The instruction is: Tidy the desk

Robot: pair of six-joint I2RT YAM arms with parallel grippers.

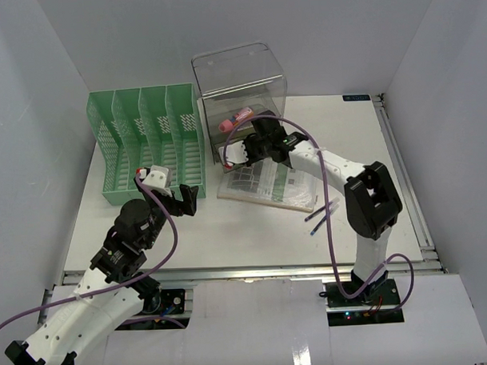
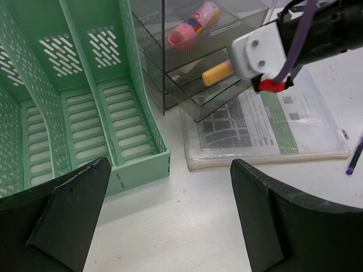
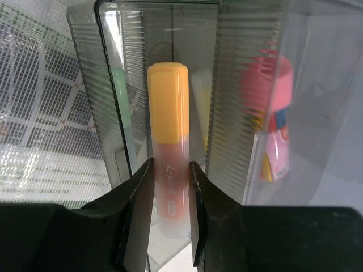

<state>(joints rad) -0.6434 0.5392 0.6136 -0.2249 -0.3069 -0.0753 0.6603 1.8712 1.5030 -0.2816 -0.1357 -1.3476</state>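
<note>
- Top view: the desk (image 1: pixel 229 231) takes up the middle of the frame, with the clear drawer box (image 1: pixel 240 90) at its back middle. The green mesh file rack (image 1: pixel 146 142) is just left of the box, a printed sheet (image 1: pixel 268 186) lies right in front of it, and two pens (image 1: pixel 321 216) are a bit further front-right. The right gripper (image 1: pixel 229 155) is at the box's front. The left gripper (image 1: pixel 184 202) hangs front-left of the box, over bare desk.
- Left wrist: the left gripper's (image 2: pixel 170 226) jaws are wide apart with nothing between them, just white desk (image 2: pixel 187 192) below. The rack (image 2: pixel 85 113) touches the box's (image 2: pixel 170 62) left side. There's a pink thing (image 2: pixel 193 25) in an upper drawer, and an orange highlighter (image 2: pixel 218 72) over the pulled-out lower one.
- Right wrist: the right gripper (image 3: pixel 169 192) is clamped on the highlighter (image 3: pixel 168 113), cap pointing into the box's open drawer. The pink thing (image 3: pixel 272 113) looks blurry through the ribbed plastic.
</note>
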